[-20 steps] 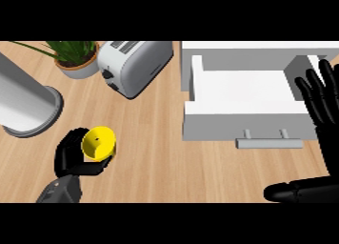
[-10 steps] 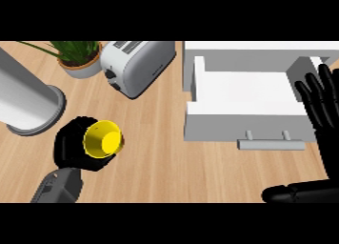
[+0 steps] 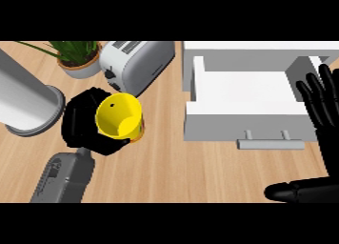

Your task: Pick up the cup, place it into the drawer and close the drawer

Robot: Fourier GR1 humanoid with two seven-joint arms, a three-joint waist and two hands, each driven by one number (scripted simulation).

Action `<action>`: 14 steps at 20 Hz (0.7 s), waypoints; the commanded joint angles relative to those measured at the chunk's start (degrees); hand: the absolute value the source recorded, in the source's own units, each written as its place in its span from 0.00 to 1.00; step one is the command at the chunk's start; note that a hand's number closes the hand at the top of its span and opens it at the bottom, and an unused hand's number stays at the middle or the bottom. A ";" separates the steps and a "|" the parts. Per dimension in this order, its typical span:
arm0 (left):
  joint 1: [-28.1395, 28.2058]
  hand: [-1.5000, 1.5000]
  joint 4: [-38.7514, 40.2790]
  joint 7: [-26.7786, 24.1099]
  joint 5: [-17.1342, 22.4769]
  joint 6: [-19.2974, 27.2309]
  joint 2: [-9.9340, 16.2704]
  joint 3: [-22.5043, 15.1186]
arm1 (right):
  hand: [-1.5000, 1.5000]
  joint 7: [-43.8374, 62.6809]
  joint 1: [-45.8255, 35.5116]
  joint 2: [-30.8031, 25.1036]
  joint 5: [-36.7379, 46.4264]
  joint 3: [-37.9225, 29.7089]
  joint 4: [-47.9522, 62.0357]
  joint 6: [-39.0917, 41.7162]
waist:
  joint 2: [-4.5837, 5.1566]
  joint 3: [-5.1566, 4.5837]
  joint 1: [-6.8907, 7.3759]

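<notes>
A wooden worktop (image 3: pixel 200 171) with lengthwise grain is carrying everything here. Toward its far edge a potted plant (image 3: pixel 79 57) is sitting, and just beside it, to the right, a white toaster (image 3: pixel 134 64) is standing at an angle. A big grey cylinder (image 3: pixel 21 97) is resting at the left edge. On the right side a white drawer unit (image 3: pixel 253 86) is sitting with its drawer (image 3: pixel 246 107) pulled open, handle (image 3: pixel 271 142) facing the near edge.
</notes>
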 commanded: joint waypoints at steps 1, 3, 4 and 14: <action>-0.60 1.00 -10.79 9.14 1.60 3.49 -0.50 -0.82 | 0.00 -3.63 1.92 1.05 2.22 0.75 1.85 0.13 | 0.07 -0.02 -0.05; -6.40 1.00 -7.27 10.26 -0.66 6.79 -1.89 -1.21 | 0.00 0.19 0.07 -0.34 -0.84 -0.56 -0.40 0.50 | 0.15 -0.04 -0.43; -6.42 1.00 -13.37 14.65 -0.50 9.24 -1.89 -1.94 | 0.00 1.12 1.93 -1.04 -1.09 -1.22 -2.70 0.67 | -0.01 -0.02 -0.35; -24.23 1.00 -2.66 19.78 -5.41 15.80 -2.58 -1.74 | 0.00 -2.49 -1.85 -0.93 0.06 -2.29 4.11 0.60 | 0.27 -0.03 -0.58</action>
